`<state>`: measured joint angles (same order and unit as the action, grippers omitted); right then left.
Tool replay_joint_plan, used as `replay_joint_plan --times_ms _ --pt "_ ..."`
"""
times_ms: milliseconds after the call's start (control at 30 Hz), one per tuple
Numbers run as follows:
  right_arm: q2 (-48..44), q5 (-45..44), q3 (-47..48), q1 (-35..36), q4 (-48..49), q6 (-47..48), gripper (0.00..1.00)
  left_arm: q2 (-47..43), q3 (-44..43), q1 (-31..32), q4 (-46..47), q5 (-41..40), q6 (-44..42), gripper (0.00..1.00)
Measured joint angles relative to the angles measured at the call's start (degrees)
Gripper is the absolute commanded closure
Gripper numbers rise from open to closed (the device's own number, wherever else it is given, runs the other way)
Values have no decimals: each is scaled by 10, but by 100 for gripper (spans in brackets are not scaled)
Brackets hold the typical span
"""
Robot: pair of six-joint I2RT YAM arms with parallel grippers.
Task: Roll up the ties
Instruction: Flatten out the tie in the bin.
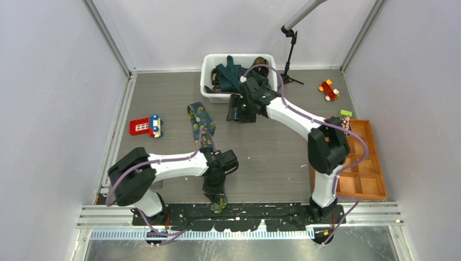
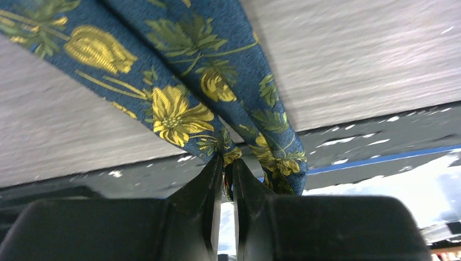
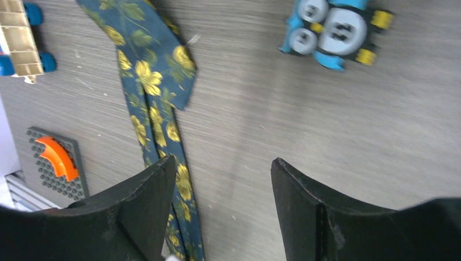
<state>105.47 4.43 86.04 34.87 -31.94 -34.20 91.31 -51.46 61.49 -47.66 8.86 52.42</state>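
Floral tie [image 1: 200, 122] is stretched out, unrolled, on the table [image 1: 272, 157], running from centre toward 6 o'clock. Left gripper [image 2: 227, 163] is clamped on the tie's near end. Right gripper [image 3: 223, 168] hangs with jaws apart, empty, by the basket [image 1: 209, 68] at 12 o'clock, which holds more ties [image 1: 231, 73]. Judgement: rolling barely begun, none finished.

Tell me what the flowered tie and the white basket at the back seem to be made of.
The tie looks like woven cloth, perhaps silk or polyester: a fine grainy weave shows, and the yellow flowers have a slight sheen. The basket is likely hard white plastic, with a smooth rim and walls that seem slotted, though it is too small to be sure.
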Motion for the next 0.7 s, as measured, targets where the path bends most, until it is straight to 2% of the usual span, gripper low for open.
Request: replay_joint_plan --times_ms 300,533,700 --pt "178 58 161 45 76 -2 15 -116 68 0 -85 -41 -7 91" --pt "292 53 289 51 153 -31 12 -162 106 0 -116 -59 -3 93" --pt "362 39 386 50 158 -36 12 -201 114 0 -132 -73 1 94"
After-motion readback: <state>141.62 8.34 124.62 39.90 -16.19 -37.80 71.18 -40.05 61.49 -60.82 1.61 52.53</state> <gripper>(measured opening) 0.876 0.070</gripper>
